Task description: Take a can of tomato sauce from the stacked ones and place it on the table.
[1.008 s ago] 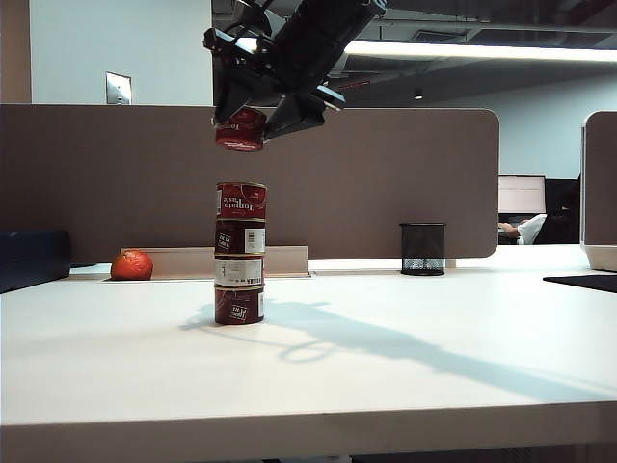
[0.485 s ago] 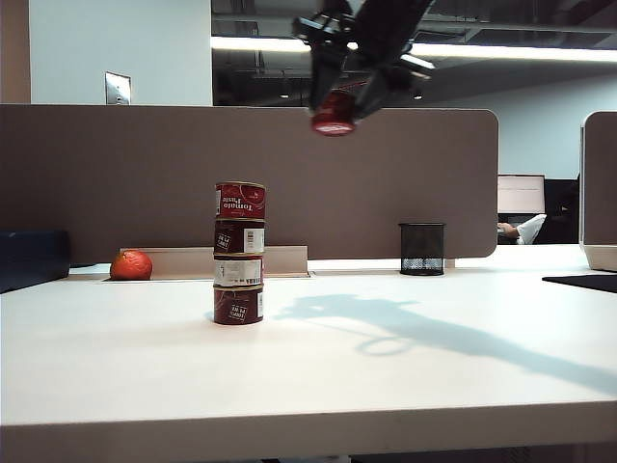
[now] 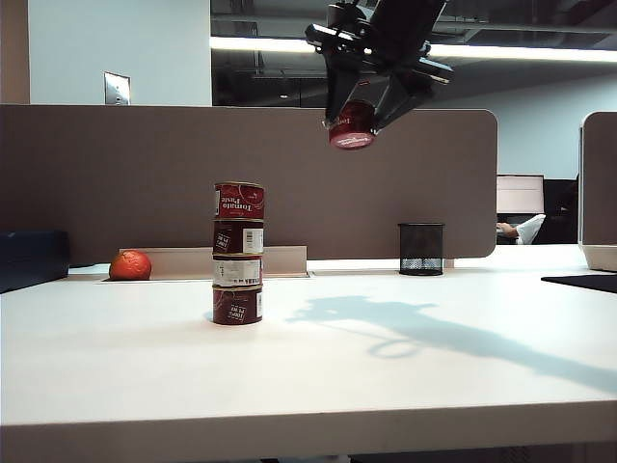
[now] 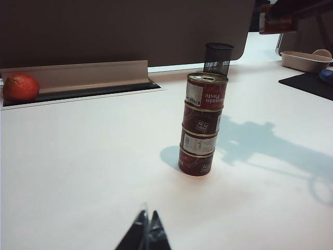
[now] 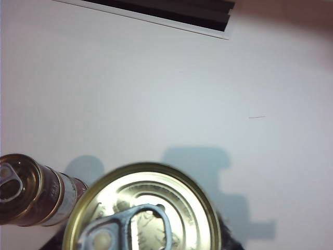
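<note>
Since the earlier frames, the held can has been carried from directly above the stack to the right of it, and its shadow on the table has shifted rightward with it; the stack and the other things have stayed where they were.

Toward the back left edge of the table point(image 3: 116, 386), an orange fruit point(image 3: 130, 265) is seen beside a pale rail. The left claw point(image 4: 146, 235) is seen low over the table's front part, its tips brought nearly together with nothing between them. Left of the table's middle, the stack point(image 3: 238, 254) of four dark-red cans is standing upright; white label panels are shown on some, and "Tomato Paste" is read on the top one. To its right and well above the table, the can point(image 3: 352, 125) is held in the right claw point(image 3: 362, 114), tilted, with its silvery rim and dark-red side visible; in the right wrist view its gold lid and pull tab are seen. A black mesh cup point(image 3: 422, 249) is set near the back edge, further right.
</note>
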